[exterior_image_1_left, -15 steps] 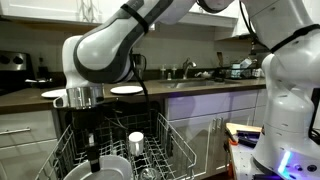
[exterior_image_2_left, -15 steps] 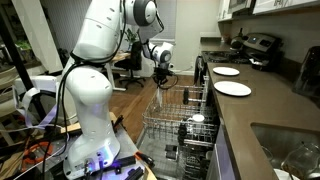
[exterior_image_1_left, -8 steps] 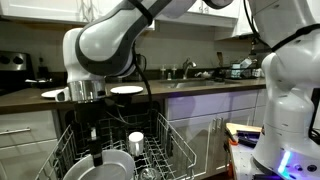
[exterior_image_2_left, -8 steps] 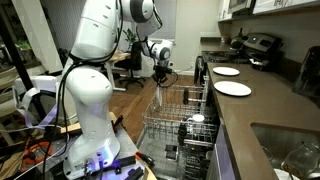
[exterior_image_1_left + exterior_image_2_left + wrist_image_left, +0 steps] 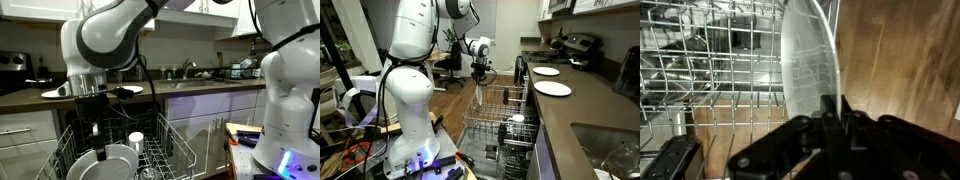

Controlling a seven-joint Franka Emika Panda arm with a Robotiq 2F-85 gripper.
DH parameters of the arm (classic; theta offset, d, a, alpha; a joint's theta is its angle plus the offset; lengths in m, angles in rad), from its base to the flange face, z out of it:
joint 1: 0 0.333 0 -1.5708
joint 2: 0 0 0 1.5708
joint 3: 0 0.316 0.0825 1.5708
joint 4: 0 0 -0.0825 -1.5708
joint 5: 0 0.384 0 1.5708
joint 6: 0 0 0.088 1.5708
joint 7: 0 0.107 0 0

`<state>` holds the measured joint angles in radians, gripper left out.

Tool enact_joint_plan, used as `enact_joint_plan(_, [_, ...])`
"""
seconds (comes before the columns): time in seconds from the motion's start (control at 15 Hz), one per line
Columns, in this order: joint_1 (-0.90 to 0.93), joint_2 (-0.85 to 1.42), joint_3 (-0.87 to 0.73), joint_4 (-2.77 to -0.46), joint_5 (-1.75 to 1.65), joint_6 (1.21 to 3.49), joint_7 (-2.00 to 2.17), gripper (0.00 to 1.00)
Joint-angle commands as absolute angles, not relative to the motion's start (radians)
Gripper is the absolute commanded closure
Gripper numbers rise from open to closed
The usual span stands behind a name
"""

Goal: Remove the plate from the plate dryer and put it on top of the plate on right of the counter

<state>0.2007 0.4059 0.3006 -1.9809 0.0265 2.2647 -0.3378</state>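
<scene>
My gripper is shut on the rim of the plate, a pale grey-white dinner plate held upright and edge-on. In both exterior views the plate hangs from the gripper at the far end of the plate dryer, a silver wire rack pulled out below the counter. The smaller-looking plate on right of the counter lies flat on the worktop.
A wider-looking white plate lies on the counter beside it. A small white cup stands in the rack. A sink is set into the counter. The wood floor shows beyond the rack.
The gripper has risen with the plate, so more of the plate shows above the rack tines. The two plates on the counter have not moved.
</scene>
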Motion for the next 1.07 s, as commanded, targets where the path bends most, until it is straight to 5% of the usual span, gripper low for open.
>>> enact_joint_plan(0.0, [0.223,0.345,0.276,-2.009,-0.011,2.236,-0.282,0.95])
enact_joint_plan(1.0, [0.234,0.385,0.268,-1.994,-0.01,2.234,-0.261,0.97])
